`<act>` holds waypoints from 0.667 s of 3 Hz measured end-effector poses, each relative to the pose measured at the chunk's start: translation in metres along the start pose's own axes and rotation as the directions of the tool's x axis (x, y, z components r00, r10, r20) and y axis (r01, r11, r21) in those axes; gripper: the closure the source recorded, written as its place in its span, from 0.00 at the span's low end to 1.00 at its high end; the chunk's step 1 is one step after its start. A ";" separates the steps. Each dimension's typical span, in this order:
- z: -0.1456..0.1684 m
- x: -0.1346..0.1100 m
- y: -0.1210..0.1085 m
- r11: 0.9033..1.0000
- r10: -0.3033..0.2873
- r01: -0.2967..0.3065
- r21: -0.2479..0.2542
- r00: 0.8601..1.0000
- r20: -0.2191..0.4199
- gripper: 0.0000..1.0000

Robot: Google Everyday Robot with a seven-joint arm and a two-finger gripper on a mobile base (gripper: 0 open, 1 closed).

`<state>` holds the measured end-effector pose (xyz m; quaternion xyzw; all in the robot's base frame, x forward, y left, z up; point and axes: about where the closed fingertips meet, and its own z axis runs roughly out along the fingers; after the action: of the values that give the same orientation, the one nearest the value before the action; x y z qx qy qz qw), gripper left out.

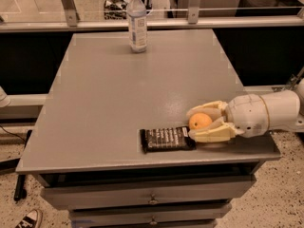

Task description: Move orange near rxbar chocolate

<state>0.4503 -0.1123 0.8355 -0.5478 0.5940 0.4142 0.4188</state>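
Observation:
The orange sits low over the grey table, near its front right corner. My gripper reaches in from the right and is letting go of the orange between its two cream fingers, one behind it and one in front. The rxbar chocolate, a dark flat bar with pale lettering, lies on the table just left of and in front of the orange. Its right end touches or almost touches the front finger.
A clear water bottle with a white cap stands at the table's far edge. Drawers are below the table front. A metal railing runs behind the table. The table's right edge is under my wrist.

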 end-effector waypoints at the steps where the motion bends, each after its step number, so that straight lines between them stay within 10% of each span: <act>1: 0.000 0.001 0.003 1.000 0.002 -0.002 -0.010 1.000 -0.001 0.11; 2: 0.001 0.002 0.005 1.000 0.007 -0.007 -0.018 1.000 0.001 0.00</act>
<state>0.4454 -0.1113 0.8336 -0.5494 0.5920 0.4211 0.4127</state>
